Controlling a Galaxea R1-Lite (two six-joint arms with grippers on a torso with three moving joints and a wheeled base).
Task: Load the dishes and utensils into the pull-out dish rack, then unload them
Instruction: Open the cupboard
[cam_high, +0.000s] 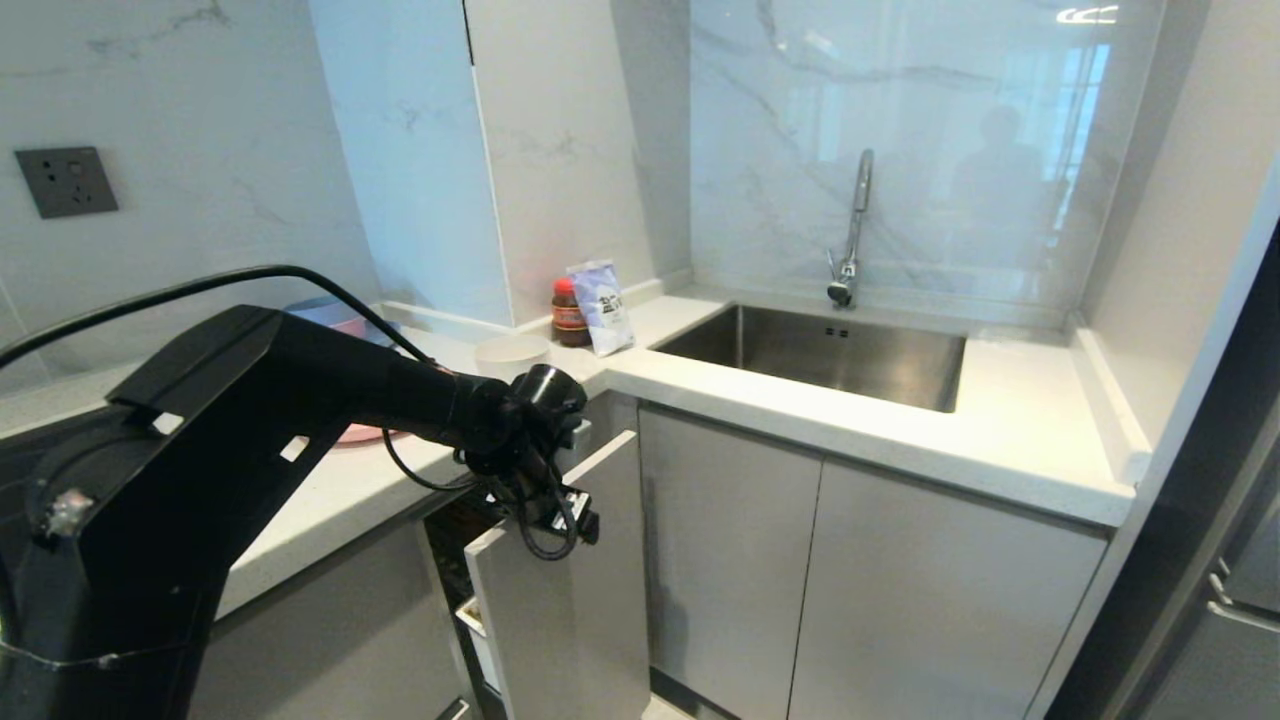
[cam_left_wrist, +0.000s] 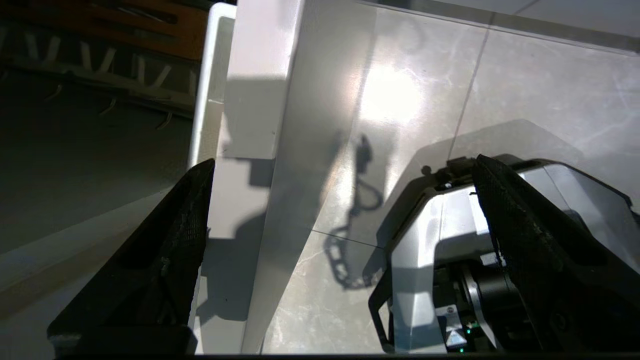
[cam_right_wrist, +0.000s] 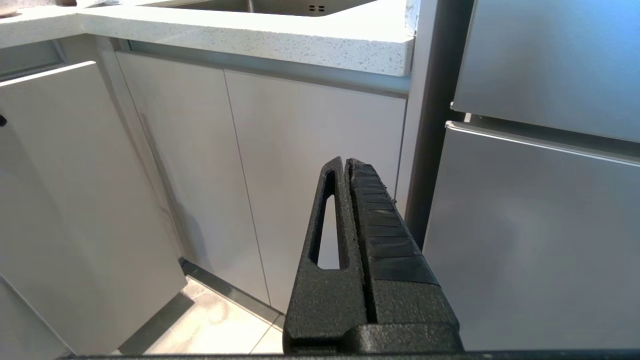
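Observation:
The pull-out dish rack stands pulled out under the counter, its grey front panel (cam_high: 570, 600) facing me. My left gripper (cam_high: 565, 520) hangs open over the panel's top edge (cam_left_wrist: 260, 75), one finger (cam_left_wrist: 165, 260) on the rack side and the other outside, holding nothing. The rack's wood strip (cam_left_wrist: 125, 25), wire prongs (cam_left_wrist: 100, 65) and white cutlery cup (cam_left_wrist: 206, 75) show in the left wrist view. The off-white bowl (cam_high: 511, 350) sits on the counter. The pink plate (cam_high: 360, 433) peeks out from under my left arm. The utensils are out of view. My right gripper (cam_right_wrist: 345, 162) is shut and parked low.
Stacked blue and pink bowls (cam_high: 330, 315) sit behind my left arm. A sauce jar (cam_high: 569, 312) and a packet (cam_high: 603, 307) stand at the counter corner beside the sink (cam_high: 830, 355) and faucet (cam_high: 852, 240). My own base (cam_left_wrist: 450, 260) is on the tiled floor below.

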